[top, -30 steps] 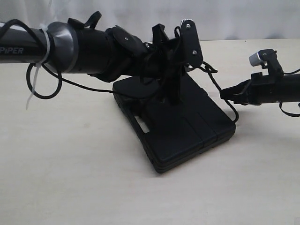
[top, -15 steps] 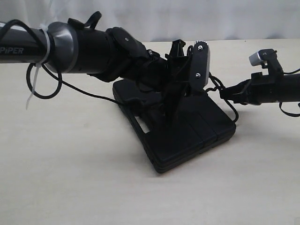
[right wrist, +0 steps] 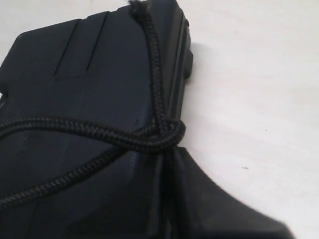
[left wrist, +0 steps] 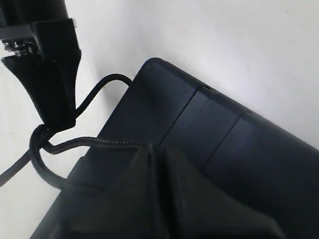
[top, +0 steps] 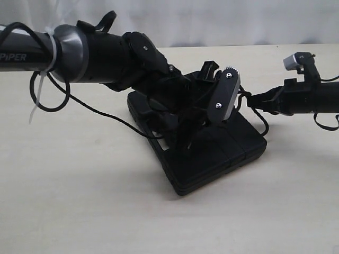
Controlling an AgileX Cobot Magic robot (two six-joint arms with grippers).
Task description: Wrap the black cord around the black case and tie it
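We see a pale beige surface (top: 79, 201), plain and matte, stretching left to right and back to a white backdrop (top: 238, 21) at the far edge. 1 thing lies flat on it: the black case (top: 217, 156), slightly right of centre, its handle cut-out (top: 161, 141) toward the left.
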